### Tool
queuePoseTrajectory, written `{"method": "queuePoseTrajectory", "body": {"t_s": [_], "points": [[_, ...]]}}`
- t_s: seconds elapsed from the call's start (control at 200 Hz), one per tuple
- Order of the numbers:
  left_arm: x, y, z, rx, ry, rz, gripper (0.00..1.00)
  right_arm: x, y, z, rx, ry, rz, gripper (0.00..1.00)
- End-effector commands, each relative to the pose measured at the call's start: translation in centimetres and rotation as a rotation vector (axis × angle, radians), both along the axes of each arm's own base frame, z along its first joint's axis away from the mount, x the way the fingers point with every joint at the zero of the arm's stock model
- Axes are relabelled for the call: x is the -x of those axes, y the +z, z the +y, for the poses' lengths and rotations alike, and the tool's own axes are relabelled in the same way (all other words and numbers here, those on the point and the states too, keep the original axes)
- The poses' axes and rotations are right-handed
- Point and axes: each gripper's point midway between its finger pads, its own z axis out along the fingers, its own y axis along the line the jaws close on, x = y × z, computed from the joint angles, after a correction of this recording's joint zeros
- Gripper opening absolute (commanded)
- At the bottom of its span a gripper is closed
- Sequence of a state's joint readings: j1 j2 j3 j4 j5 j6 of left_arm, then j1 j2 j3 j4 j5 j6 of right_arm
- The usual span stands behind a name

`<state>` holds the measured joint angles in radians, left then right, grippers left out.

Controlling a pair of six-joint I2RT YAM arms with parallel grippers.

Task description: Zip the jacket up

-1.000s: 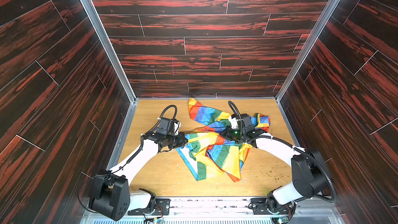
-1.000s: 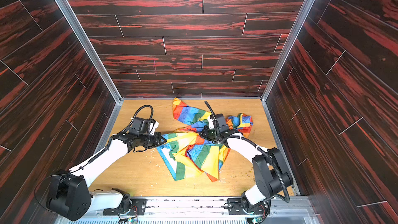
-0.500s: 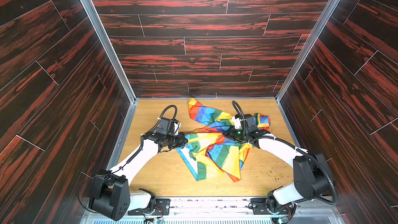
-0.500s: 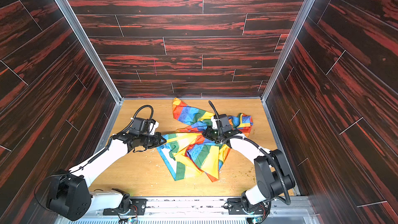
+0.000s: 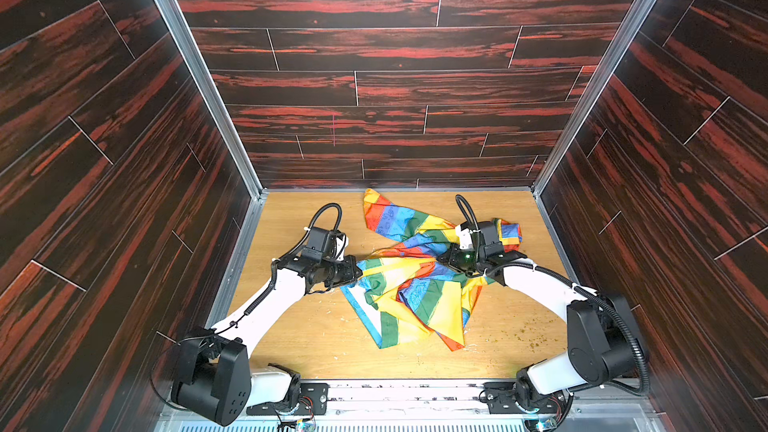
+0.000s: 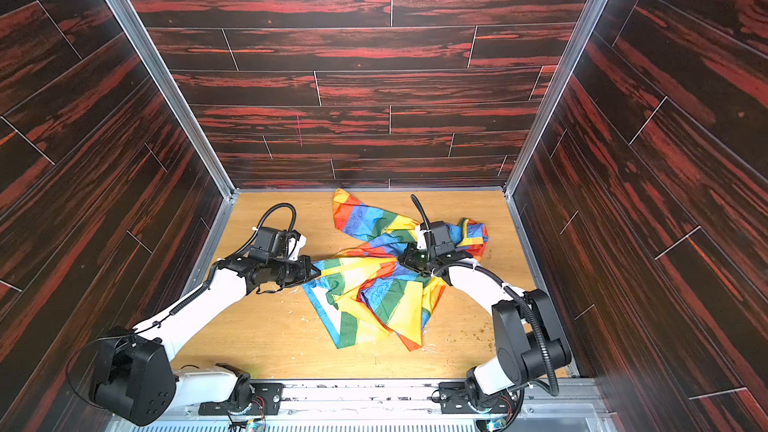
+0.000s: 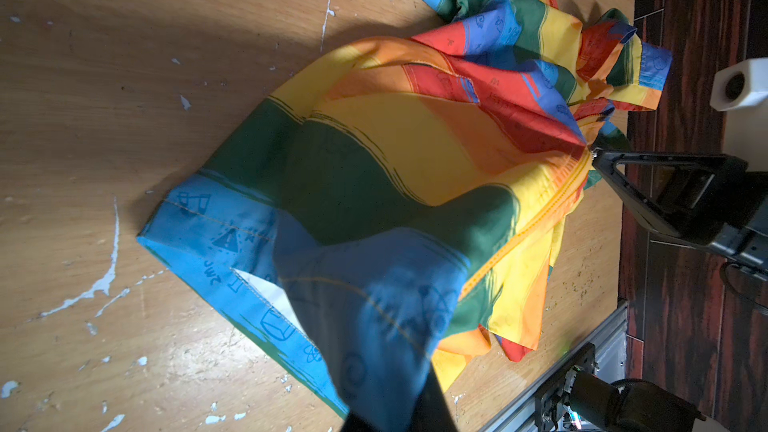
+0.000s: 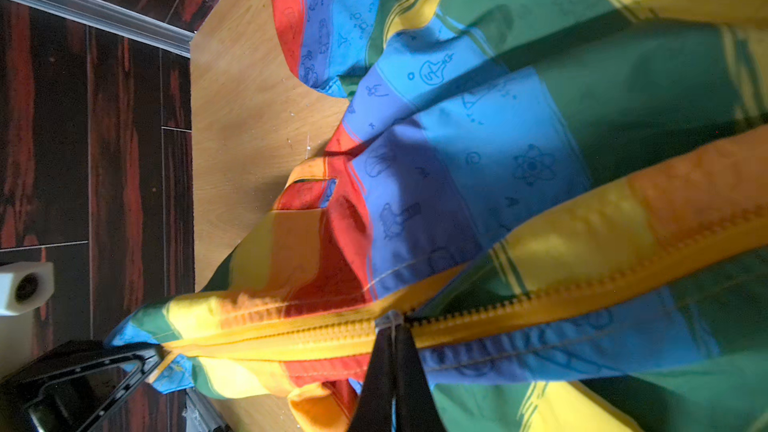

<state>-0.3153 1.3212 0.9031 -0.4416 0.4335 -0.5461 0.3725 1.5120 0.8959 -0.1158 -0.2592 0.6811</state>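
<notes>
both arms stretch low and inward toward the lower middle in both top views. left end effector [image 5: 356, 274] is pinched on the jacket [image 5: 415, 290] at its left edge. right end effector [image 8: 393, 332] is clamped narrow on the yellow zipper [image 8: 582, 297] at its slider. the teeth are joined between the two end effectors and parted beyond the slider. the jacket lies crumpled and rainbow-striped on the tabletop [image 5: 316, 338].

In the right wrist view the jacket [image 8: 540, 139] runs past three picture edges, its zipper [image 8: 582, 297] leaving with it, and the right gripper [image 8: 393, 332] hides most of the zipper slider [image 8: 388, 318]. In both top views the tips of the left gripper [image 5: 356, 274] stand out dark against the fabric.
</notes>
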Motion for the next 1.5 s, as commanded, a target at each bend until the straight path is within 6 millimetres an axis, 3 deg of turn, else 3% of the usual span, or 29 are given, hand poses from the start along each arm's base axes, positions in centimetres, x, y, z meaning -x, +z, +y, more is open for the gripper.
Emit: {"method": "queuePoseTrajectory", "body": {"t_s": [0.0, 1.007, 1.157, 1.493], "points": [[-0.2, 0.8, 0.7, -0.027, 0.013, -0.022, 0.0, -0.2, 1.2, -1.6, 0.021, -0.038, -0.041, 0.0], [0.0, 0.9, 1.0, -0.045, 0.014, -0.018, 0.0, -1.0, 1.0, -5.0, 0.029, -0.099, -0.041, 0.0], [-0.2, 0.9, 0.9, -0.041, 0.014, -0.019, 0.0, -0.9, 1.3, -3.3, -0.059, -0.05, -0.039, 0.0], [-0.5, 1.3, 0.6, -0.031, 0.013, -0.021, 0.0, 0.3, 2.3, 3.5, -0.131, 0.122, -0.027, 0.0]]}}
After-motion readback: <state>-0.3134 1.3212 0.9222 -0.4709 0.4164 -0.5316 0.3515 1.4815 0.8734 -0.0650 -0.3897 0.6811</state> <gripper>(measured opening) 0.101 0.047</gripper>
